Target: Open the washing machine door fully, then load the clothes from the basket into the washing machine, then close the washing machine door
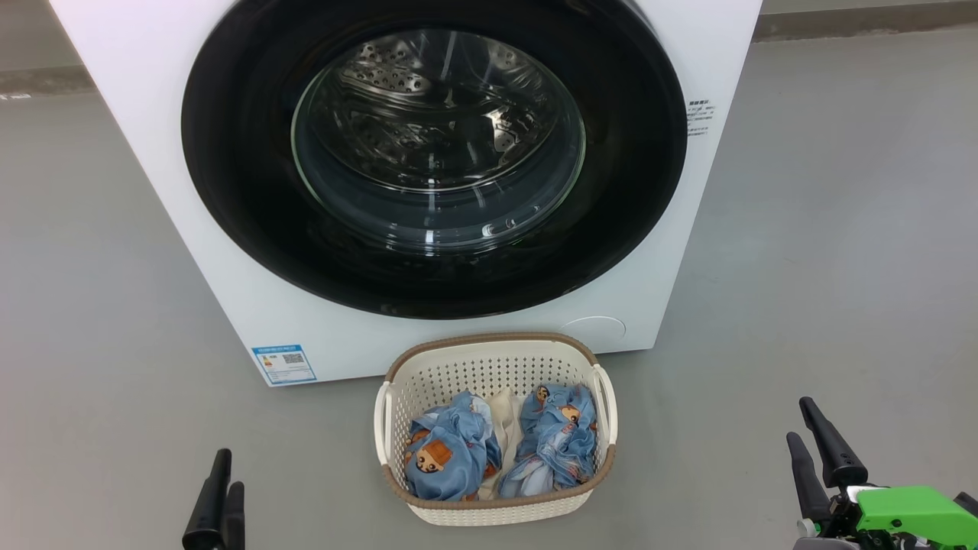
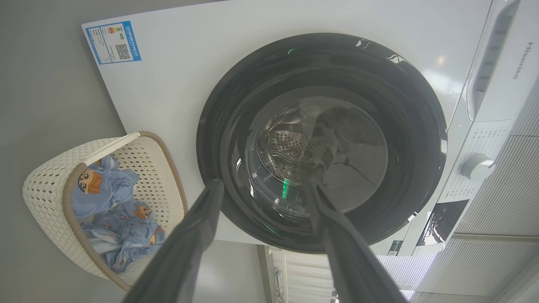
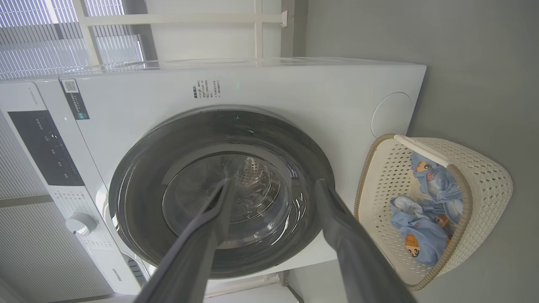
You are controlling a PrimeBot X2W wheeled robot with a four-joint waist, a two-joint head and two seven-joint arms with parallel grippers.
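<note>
On the grey floor point(image 1: 92, 305), far centre: white washer point(image 1: 153, 153), front facing the robot.
- Door point(image 1: 244, 191): glossy black ring with a clear bulging window, shut flush against the front. The steel drum point(image 1: 428, 99) shows through the glass, with no cloth seen in it.
- Label point(image 1: 283, 364): blue, on the washer's lower left corner.
- Basket point(image 1: 489, 340): cream with a brown rim, on the floor just near of the washer, below the door and right of the label. Whether it touches the washer, cannot tell.
- Clothes point(image 1: 451, 451): all inside the basket. Two bunched blue bear-print bundles sit left and right, with a cream piece point(image 1: 504, 416) between them.
- Left jaws: released, holding nothing. The fingers point(image 1: 218, 504) sit low at near left, left of the basket and apart from it. In the left wrist view the two fingers point(image 2: 189, 244) stand spread and point at the door.
- Right jaws: released, holding nothing. The fingers point(image 1: 829, 451) are at near right, well apart from the basket. In the right wrist view the fingers point(image 3: 202, 240) stand spread and point at the door, with the basket off to one side.
</note>
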